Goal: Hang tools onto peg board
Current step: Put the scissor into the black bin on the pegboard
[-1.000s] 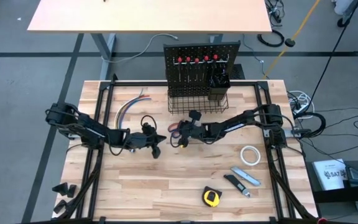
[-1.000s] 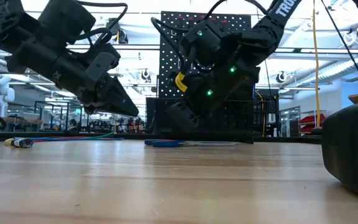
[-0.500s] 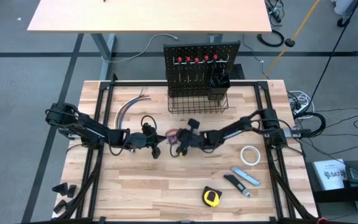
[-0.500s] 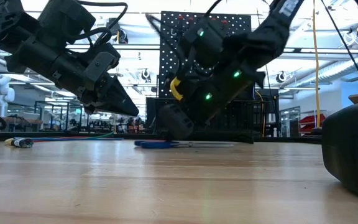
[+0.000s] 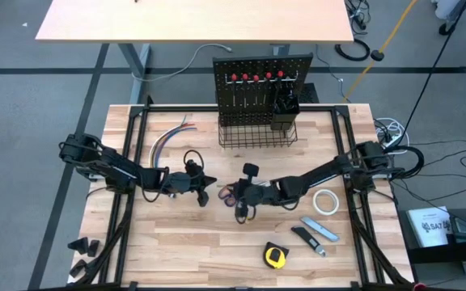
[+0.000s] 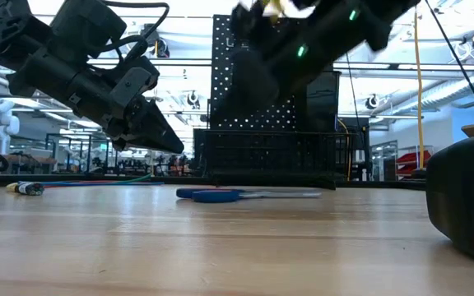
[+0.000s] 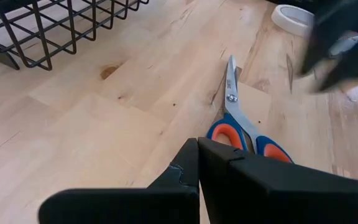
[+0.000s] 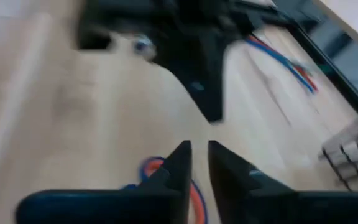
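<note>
While the scissors lay flat on the table, the right gripper, fingers slightly apart, approached; left gripper waited closed, empty.

- Coloured wires lie fanned on the near table's left part, beside the left rail of the black frame; in the low view they show as thin blue and red lines along the tabletop.
- Second wooden table stands beyond, well apart, on grey legs.
- White cable trails over the grey floor under it.
- Black cable coil on the floor, near a yellow pole.
- Tangle of cables off the table's right edge.
- White box on the floor at lower right.
- Small black parts at the table's left front corner.
</note>
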